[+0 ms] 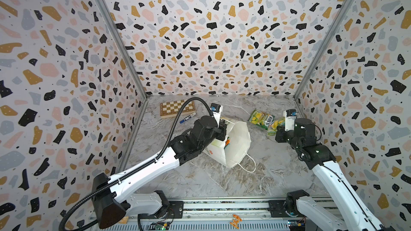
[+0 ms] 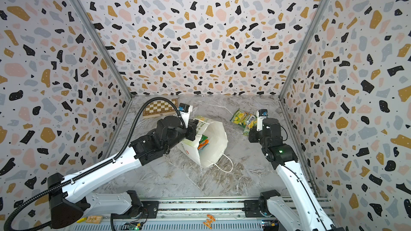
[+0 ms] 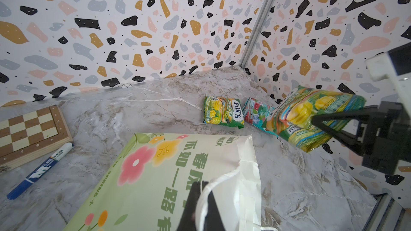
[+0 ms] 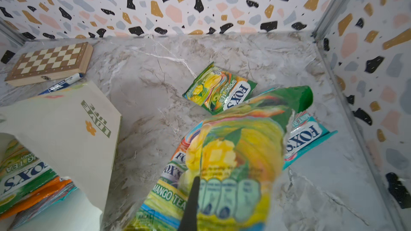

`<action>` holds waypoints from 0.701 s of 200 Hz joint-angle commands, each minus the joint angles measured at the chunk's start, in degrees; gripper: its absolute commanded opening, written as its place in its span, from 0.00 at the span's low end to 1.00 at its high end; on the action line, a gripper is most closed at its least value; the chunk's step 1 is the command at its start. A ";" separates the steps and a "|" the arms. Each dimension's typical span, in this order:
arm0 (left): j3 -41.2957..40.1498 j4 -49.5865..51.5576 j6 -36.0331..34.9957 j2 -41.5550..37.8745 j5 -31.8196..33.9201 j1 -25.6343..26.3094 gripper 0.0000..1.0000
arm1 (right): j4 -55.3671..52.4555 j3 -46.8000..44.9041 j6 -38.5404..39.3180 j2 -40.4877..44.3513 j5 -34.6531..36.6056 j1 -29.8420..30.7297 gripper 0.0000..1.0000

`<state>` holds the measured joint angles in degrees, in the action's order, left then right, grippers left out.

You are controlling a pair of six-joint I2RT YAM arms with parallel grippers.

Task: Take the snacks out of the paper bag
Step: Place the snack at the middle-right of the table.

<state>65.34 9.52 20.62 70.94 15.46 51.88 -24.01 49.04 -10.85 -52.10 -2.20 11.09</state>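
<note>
Now our right fingers (image 4: pixel 191 201) hold a mango packet (image 4: pixel 233 152) above the bench's (image 1: pixel 200 181) far-right corner pile (image 4: pixel 220 92); left fingers (image 3: pixel 189 210) pinch the paper bag (image 3: pixel 155 174) rim.

Wooden chessboard (image 1: pixel 177 108) by the back wall, marker (image 1: pixel 188 118) (blue, white-tipped) just beside.

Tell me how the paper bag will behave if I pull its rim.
Probably floppy: the paper bag is creased at the rim where the left gripper pinches it, so it may buckle or tear. Probably light, being thin paper, so it should drag. The glossy Fox's packets inside may slide out.
</note>
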 commanded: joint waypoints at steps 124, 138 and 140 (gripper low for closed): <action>-0.14 -1.17 -1.02 -1.86 0.70 0.32 0.00 | 37.02 -13.23 -11.07 -18.85 -42.56 -7.43 0.00; -0.22 -1.17 -1.07 -1.90 0.71 0.24 0.00 | 37.80 -13.55 -11.16 -20.70 -43.51 -7.56 0.00; -0.19 -1.13 -1.10 -1.91 0.71 0.24 0.00 | 37.81 -13.58 -11.04 -20.93 -43.68 -7.55 0.00</action>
<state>65.34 9.52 20.34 70.74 15.51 51.88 6.20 35.24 -20.36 -71.92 -39.51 3.92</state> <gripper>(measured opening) 0.047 0.049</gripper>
